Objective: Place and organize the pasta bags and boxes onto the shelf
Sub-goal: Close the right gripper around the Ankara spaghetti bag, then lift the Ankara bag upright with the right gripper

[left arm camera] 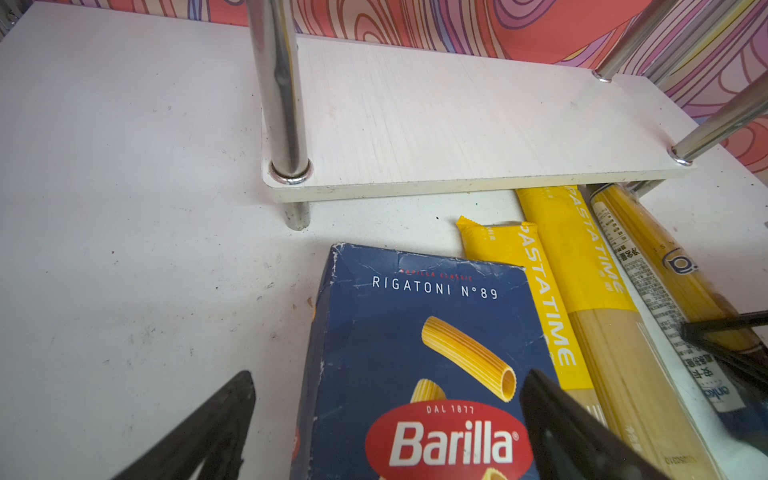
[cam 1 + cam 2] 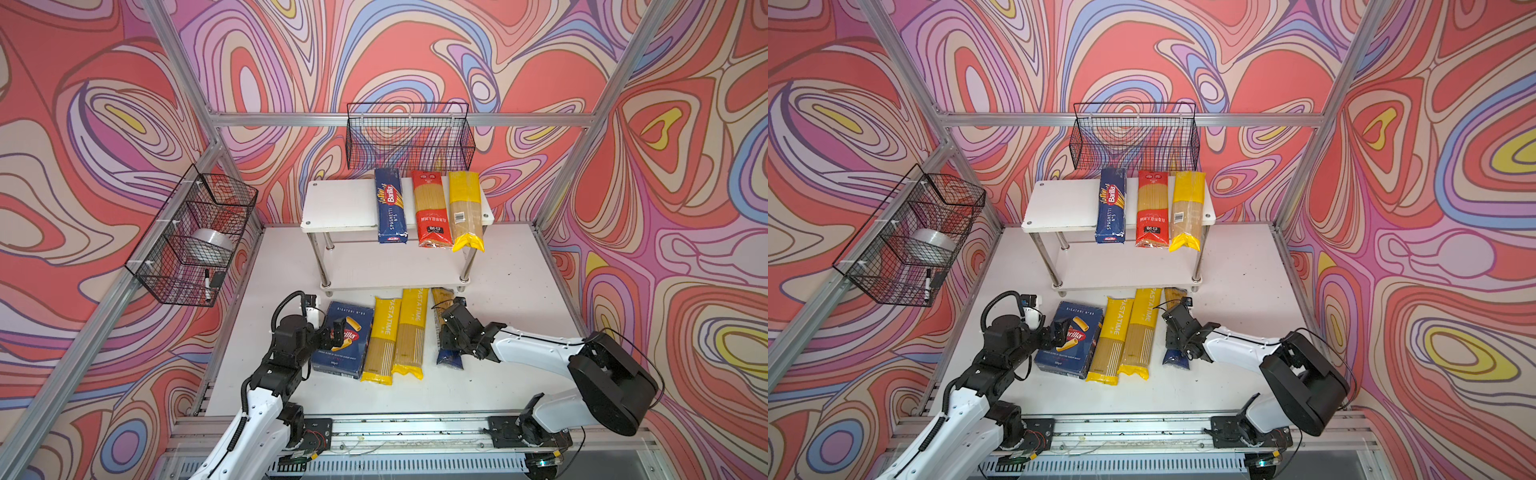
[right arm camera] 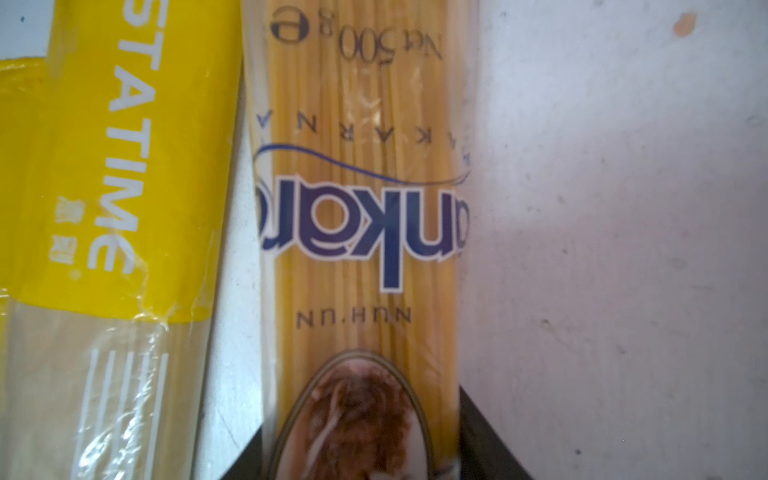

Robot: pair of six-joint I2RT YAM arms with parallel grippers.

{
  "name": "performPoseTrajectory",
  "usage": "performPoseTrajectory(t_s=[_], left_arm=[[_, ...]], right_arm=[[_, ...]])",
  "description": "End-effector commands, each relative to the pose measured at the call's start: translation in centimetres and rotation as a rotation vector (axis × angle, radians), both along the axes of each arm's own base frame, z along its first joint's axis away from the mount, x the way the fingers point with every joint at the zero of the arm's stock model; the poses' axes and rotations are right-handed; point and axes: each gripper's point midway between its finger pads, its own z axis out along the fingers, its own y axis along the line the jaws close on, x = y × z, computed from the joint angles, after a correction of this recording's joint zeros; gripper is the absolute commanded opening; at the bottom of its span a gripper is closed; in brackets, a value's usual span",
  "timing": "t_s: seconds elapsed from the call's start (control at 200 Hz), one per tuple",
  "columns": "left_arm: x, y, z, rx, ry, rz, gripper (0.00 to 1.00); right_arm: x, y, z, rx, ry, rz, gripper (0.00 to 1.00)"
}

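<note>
Ankara spaghetti bag: flat on the table at 6 o'clock of the shelf, right gripper closing on its long sides. Shelved, top board, 3 o'clock half: Barilla Spaghetti n.5 box, red spaghetti bag, yellow spaghetti bag. Outstanding, toward the bag's 9 o'clock: two Pasta Time bags, then rigatoni box beneath the open-jawed left gripper; four of seven unplaced.

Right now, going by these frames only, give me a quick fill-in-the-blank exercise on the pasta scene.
The shelf's top board holds ___ pasta packs.
The Barilla box below the left hand is labelled ___ N°89.
The bag flanked by the right hand bears the brand name ___.
Missing words: three; rigatoni; ankara.
</note>
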Motion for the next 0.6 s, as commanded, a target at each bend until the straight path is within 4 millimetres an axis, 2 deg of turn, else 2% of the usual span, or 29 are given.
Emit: performPoseTrajectory(t_s=[0.0, 0.065, 0.22, 0.33, 0.466, 0.596], left_arm=[[0.1, -0.2, 1.1, -0.005, -0.019, -0.012, 1.00], [0.1, -0.2, 1.1, -0.005, -0.019, -0.011, 1.00], [0.1, -0.2, 1.1, -0.005, -0.019, -0.012, 1.00], [0.1, -0.2, 1.2, -0.006, -0.020, -0.011, 1.00], [0.1, -0.3, 1.1, -0.005, -0.019, -0.012, 1.00], [0.1, -0.3, 1.1, -0.005, -0.020, -0.012, 1.00]], right_arm=[[-3.2, -0.5, -1.8, 0.002, 0.128, 0.026, 0.45], [-3.3, -0.4, -1.3, 0.014, 0.121, 0.029, 0.37], [-3.4, -0.3, 0.0, 0.046, 0.094, 0.030, 0.28], [-3.4, -0.1, 1.0, 0.074, 0.074, 0.031, 0.17], [-3.4, 0.7, 2.7, 0.131, 0.044, 0.051, 0.13], [-3.6, 2.2, 5.3, 0.208, 0.011, 0.097, 0.09]])
